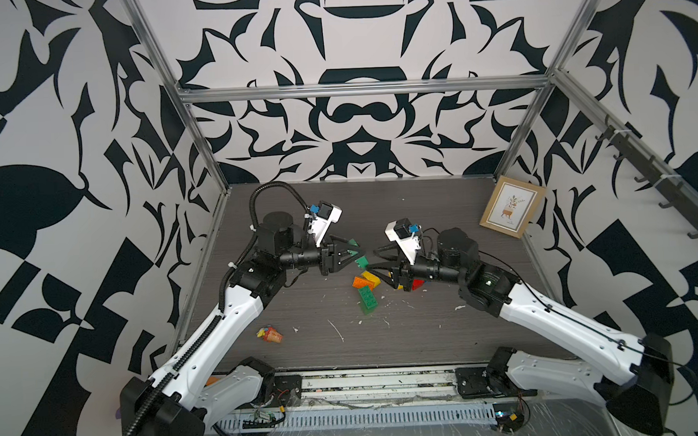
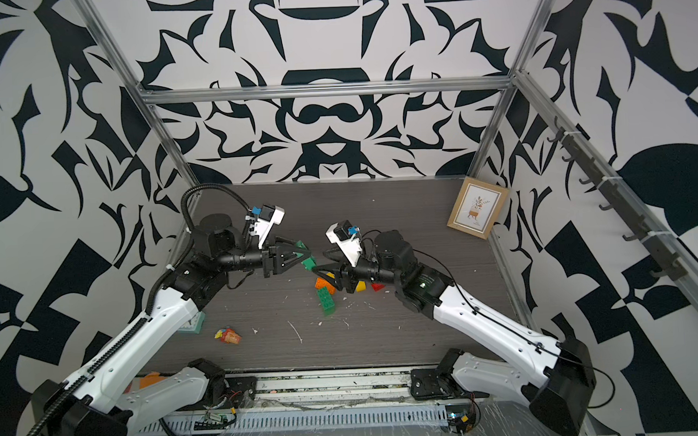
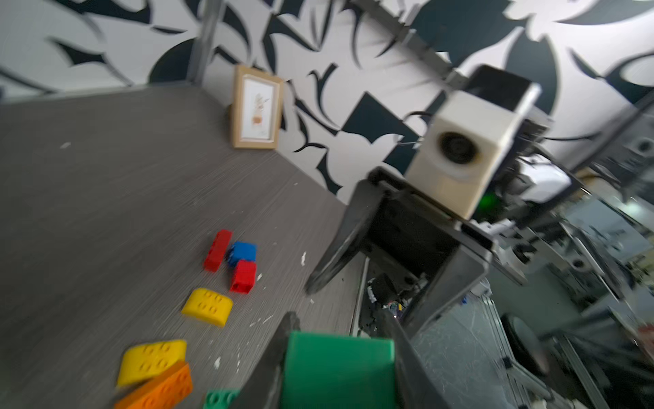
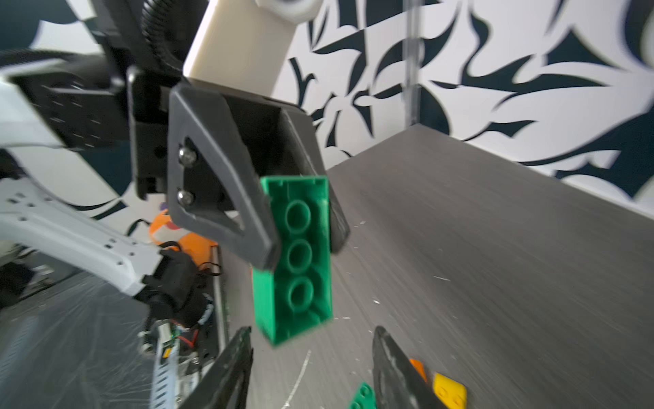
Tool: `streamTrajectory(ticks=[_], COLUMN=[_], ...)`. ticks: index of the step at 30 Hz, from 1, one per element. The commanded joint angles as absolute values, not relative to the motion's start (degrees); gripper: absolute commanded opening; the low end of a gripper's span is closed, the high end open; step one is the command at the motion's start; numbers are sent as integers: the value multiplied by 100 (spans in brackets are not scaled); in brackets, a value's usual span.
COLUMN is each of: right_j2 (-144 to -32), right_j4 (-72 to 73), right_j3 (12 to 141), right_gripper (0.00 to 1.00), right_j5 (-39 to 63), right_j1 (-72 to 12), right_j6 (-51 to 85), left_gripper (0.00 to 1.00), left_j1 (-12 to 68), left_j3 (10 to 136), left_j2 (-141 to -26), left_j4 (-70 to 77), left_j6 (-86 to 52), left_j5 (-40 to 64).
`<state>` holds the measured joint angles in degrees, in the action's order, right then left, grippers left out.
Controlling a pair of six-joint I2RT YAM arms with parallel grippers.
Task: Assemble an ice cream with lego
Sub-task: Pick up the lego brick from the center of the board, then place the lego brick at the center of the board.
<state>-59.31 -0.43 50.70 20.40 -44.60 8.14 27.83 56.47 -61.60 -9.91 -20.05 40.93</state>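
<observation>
Start at the front of the table (image 1: pixel 423 344): one small cone toy (image 1: pixel 270 334) lies alone, well apart from the bricks; leave it out of the build. Behind it is the loose pile; count one green brick (image 1: pixel 367 296), one orange brick (image 1: pixel 359 282) and two yellow bricks (image 3: pixel 207 306) close together, then two red bricks (image 3: pixel 243 276) and one blue brick (image 3: pixel 242 253) bunched beneath the right arm; that makes seven on the table.

Above the pile, the left gripper (image 1: pixel 355 252) is clenched on an eighth, a long green brick (image 4: pixel 297 255), held clear of the table; note that the jaws pinch it about its middle, with brick sticking out on both sides of the fingers. The right gripper (image 1: pixel 372 260) faces it with its jaws spread and nothing between them; its fingertips (image 4: pixel 230 368) stand just beside the brick's nearer end, not touching it.

Judge the hazards as follows: a grip about the middle still lets the brick swing or slip if the right gripper nudges it off line; a dropped brick would fall into the pile and scatter it; the right arm, high over the red bricks, is well clear of them.

Whether the nearer yellow brick is pressed onto the orange one cannot be told; the build appears hardly begun. At the back, one picture frame (image 1: pixel 512 206) leans on the wall; two grippers in all.
</observation>
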Motion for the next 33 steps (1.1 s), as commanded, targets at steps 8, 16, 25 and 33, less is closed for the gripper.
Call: streamTrajectory(ticks=[8, 16, 25, 33], right_j2=[-6370, -6978, -7476, -8668], right_j4=[-2226, -3259, -3255, -3558], right_j3=[6309, 6742, 6829, 7849], right_gripper=[59, 59, 61, 61], right_j5=[755, -175, -510, -823], right_j1=[-4454, -5039, -5590, -6503], right_j6=[720, 1149, 1534, 2156], left_gripper=[30, 34, 75, 84], left_j1=[2786, 2786, 2786, 2752], left_j3=[4117, 3327, 3366, 4313], left_j2=[-6309, -6521, -6688, -5026], left_j4=[-3137, -2664, -2789, -3655], left_j6=[-3620, -3814, -3683, -3397], left_j5=[1238, 733, 332, -664])
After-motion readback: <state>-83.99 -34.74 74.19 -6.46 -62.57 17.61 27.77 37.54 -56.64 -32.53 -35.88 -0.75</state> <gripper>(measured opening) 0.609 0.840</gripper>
